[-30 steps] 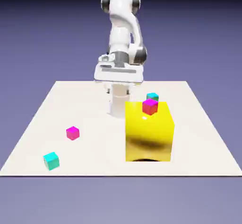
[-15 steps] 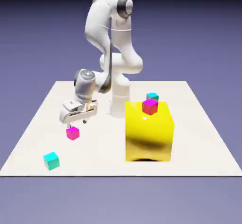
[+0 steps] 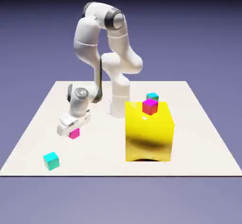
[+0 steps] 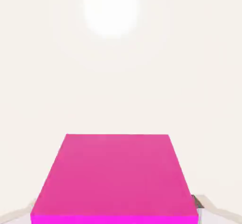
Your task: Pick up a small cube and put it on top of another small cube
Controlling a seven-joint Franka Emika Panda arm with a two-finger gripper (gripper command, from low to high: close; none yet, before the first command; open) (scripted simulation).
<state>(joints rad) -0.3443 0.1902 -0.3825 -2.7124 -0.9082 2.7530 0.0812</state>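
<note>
Small cube [image 3: 74, 133]: magenta-pink, and here's the grasp, folks! It sits at the left of the scene, between the finger tips, low down at the table.
Table [image 3: 104, 159]: pale and broad, with the whole contest laid out across it.
Arm [image 3: 87, 33]: bent over to the left from its base at the far side, hand right down at the cube.
Yellow block [image 3: 149, 135]: the big fellow, near and right of the middle, well apart from the hand.
Claw [image 4: 115, 204]: clenched on the magenta-pink cube, which fills the gap in the hand view.
Near cyan cube [image 3: 51, 161]: left and nearer than the hand, apart from everything.
Redder magenta cube [image 3: 150, 107]: up on the yellow block, toward its far edge by the look of it.
Far cyan cube [image 3: 152, 96]: beyond the block, partly hidden.
Step in hand: the pick, by my call, with the stack to come.
Next move: straight up, grip firm, then across to another cube; which one, I can't tell. It wants a level carry, a centred set-down and a gentle release, or it could topple.
</note>
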